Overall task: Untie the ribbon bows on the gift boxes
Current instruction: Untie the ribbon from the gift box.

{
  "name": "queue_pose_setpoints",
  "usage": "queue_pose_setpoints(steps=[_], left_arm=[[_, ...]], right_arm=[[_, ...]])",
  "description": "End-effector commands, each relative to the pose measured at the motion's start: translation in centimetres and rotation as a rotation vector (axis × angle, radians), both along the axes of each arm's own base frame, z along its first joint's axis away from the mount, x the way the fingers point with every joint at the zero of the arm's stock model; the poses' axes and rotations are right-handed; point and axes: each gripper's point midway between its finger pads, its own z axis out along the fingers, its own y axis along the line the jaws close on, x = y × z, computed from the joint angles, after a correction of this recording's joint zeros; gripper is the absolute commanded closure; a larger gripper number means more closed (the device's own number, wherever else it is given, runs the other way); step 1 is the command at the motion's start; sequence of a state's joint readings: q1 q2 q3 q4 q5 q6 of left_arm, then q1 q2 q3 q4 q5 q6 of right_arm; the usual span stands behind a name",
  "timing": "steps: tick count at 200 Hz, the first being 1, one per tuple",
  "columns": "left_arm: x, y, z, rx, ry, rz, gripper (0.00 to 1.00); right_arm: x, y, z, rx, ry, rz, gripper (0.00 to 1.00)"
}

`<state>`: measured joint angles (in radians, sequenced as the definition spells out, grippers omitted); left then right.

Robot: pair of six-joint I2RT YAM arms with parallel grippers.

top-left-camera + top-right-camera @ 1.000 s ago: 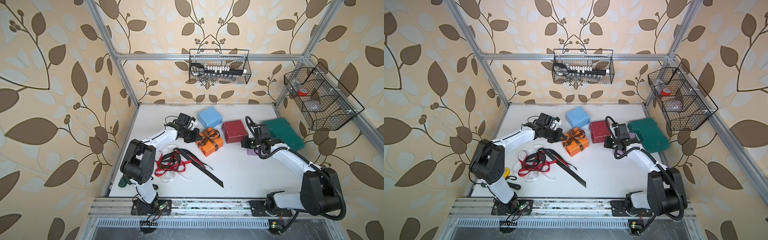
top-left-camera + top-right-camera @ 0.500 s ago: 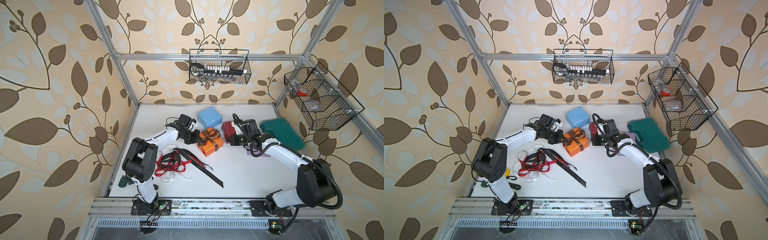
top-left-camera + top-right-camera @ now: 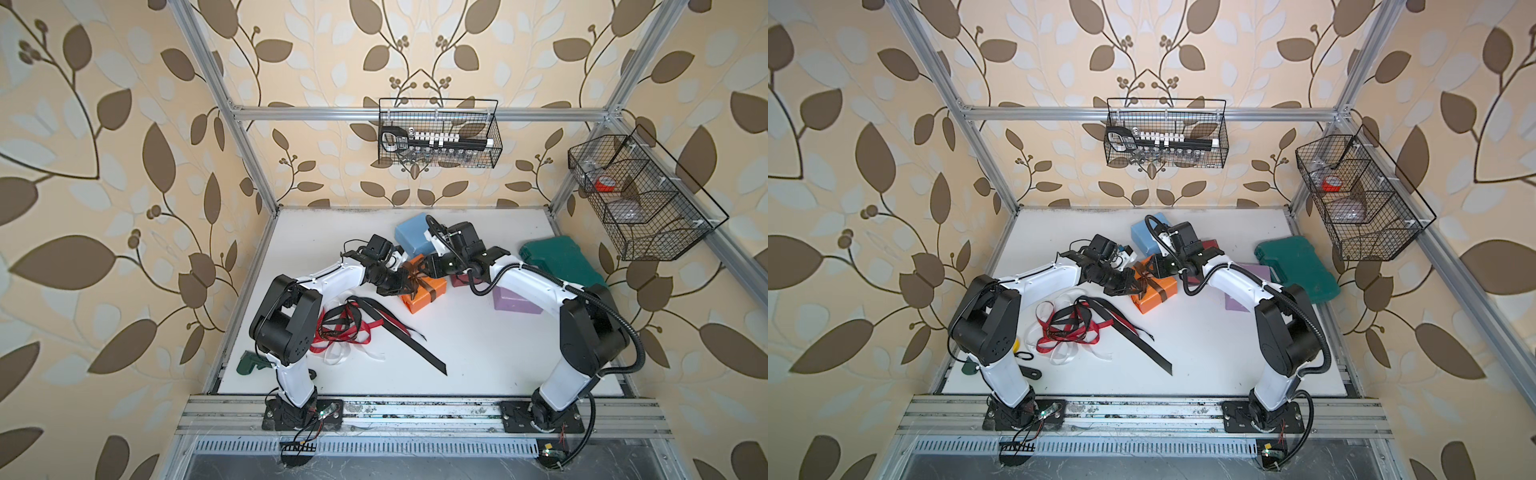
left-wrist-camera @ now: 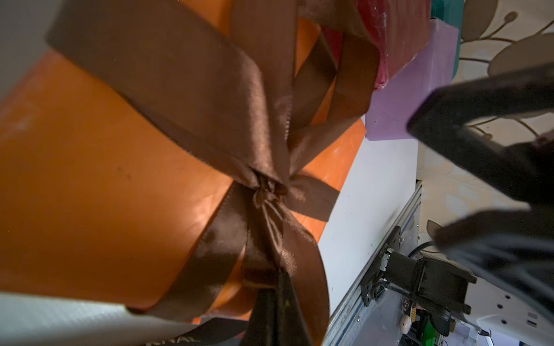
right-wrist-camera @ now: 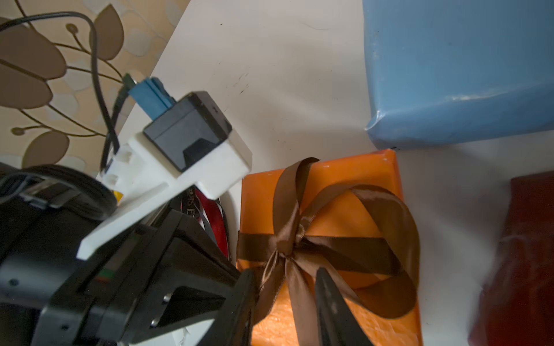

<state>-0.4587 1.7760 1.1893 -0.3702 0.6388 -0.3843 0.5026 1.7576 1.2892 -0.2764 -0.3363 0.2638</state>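
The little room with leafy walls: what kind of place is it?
Probably a robot practice booth, not a home: two robot arms bolted to a metal rail, an aluminium frame around the white table, wire baskets on the walls.

Both top views look steeply down from high at the front onto the whole desk (image 3: 478,332), while each wrist view sits very close to the orange box (image 4: 90,179) and its brown bow (image 5: 287,248), which all four views share.

Between the black left gripper (image 3: 405,286) and right gripper (image 3: 424,268), the orange box (image 3: 419,301) wears a shiny brown bow (image 5: 299,239). Near the right gripper are a light blue box (image 3: 409,235), a dark red box (image 5: 524,254) and a lilac box (image 3: 515,305).
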Motion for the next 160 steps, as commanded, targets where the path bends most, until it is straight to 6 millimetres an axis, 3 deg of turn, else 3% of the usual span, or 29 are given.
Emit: queue_pose_setpoints(steps=[1, 37, 62, 80, 107, 160], left_arm=[[-0.4, 0.0, -0.3, -0.007, -0.005, -0.03, 1.0], [-0.4, 0.1, -0.3, 0.005, -0.012, -0.038, 1.0], [-0.4, 0.1, -0.2, -0.001, -0.011, -0.037, 1.0], [-0.4, 0.0, 0.0, -0.009, -0.013, -0.036, 1.0], [-0.4, -0.1, 0.2, -0.013, -0.011, -0.036, 1.0], [-0.4, -0.1, 0.4, -0.016, -0.012, -0.032, 1.0]], right_arm=[[0.9, 1.3, -0.1, -0.025, -0.012, 0.028, 0.62], [0.8, 3.6, -1.5, -0.073, -0.013, 0.082, 0.61], [1.8, 2.4, -3.2, -0.181, -0.027, 0.006, 0.59], [2.9, 1.2, -3.1, -0.237, -0.075, -0.052, 0.55], [3.6, 1.3, -3.1, -0.259, -0.098, -0.045, 0.55], [2.9, 2.0, -4.4, -0.241, -0.062, -0.002, 0.68]])
